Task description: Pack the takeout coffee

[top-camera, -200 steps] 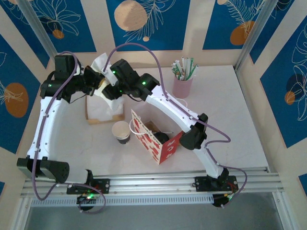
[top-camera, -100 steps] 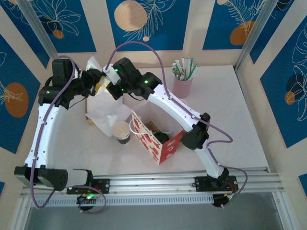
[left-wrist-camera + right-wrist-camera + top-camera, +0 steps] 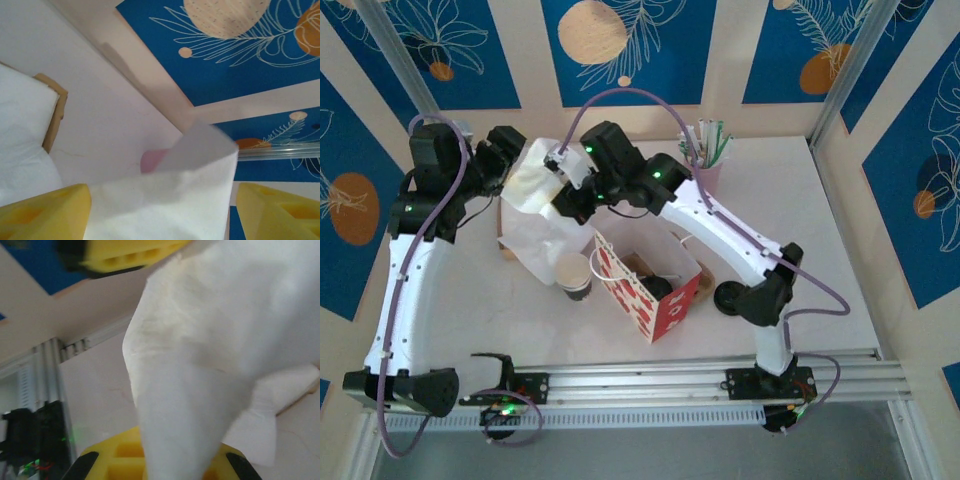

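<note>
Saw the left gripper (image 3: 160,215) with its yellow fingers (image 3: 45,212) set wide apart, a white napkin (image 3: 165,200) lying loose between them. Saw the right gripper (image 3: 150,355) with its fingers (image 3: 130,255) pressed together on that same napkin, the thin sheet drooping from the pinch in soft creases.

From above, found both grippers raised over the far left of the table (image 3: 800,230), a flat, pale top with faint marbling. Made out a ribbed metal rail (image 3: 650,380) along the near edge, below the arm bases. Noted walls (image 3: 620,50) on three sides, cream-framed panels of deep blue with thin white leaf drawings and orange discs.

Found the cup (image 3: 573,275) standing upright on the table, small and round, off-white paper with a rolled rim and a darker base. Placed it just left of the bag (image 3: 645,295) and close under the napkin's hanging edge; could not judge any contact between cup and napkin. Saw the bag open-topped and boxy, red with white markings. Noted a low wooden tray (image 3: 55,117) holding more white napkins at the left, and a pink cup of straws (image 3: 700,175) towards the back, partly behind the right arm.
</note>
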Tool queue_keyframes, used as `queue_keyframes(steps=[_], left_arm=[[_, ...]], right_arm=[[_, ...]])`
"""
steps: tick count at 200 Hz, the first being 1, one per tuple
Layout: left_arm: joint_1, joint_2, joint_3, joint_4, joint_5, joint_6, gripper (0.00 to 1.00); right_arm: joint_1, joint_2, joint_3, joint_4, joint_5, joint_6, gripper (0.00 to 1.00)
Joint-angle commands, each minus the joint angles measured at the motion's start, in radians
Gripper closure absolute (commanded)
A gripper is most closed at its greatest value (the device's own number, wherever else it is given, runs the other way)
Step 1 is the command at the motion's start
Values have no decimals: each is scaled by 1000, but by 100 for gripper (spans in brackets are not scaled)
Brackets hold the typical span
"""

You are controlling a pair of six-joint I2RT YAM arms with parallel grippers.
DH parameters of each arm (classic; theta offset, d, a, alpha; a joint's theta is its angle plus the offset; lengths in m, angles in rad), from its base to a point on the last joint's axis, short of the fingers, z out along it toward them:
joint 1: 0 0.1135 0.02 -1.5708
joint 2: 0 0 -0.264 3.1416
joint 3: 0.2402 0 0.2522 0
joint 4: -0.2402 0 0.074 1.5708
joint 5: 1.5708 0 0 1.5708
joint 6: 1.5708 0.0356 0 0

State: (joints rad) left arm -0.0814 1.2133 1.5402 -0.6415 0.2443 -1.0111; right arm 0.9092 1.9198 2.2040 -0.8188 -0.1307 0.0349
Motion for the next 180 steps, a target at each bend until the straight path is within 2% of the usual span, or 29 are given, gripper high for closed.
queue_keyframes(steps=[1,39,74,89,113,160,180], left_arm=[[3,-12,-28,92,50,7,23],[-70,-12,-40,141,52,-5,25],[-206,0,-27,124,-30,29,28],[-249,3,-25,100,-101,54,27],[-263,9,-27,62,-166,86,28],[-285,34,-42,42,-211,154,28],[-304,46,-47,45,-227,193,31]], right_arm=[[-18,-90,-48,39,-138,21,100],[-42,-172,-109,68,-242,74,100],[-66,-239,-167,71,-251,134,100],[-70,-268,-175,20,-197,147,100],[-73,-346,-240,-36,-114,164,100],[-69,-458,-301,-232,129,184,100],[-66,-484,-311,-324,213,190,100]])
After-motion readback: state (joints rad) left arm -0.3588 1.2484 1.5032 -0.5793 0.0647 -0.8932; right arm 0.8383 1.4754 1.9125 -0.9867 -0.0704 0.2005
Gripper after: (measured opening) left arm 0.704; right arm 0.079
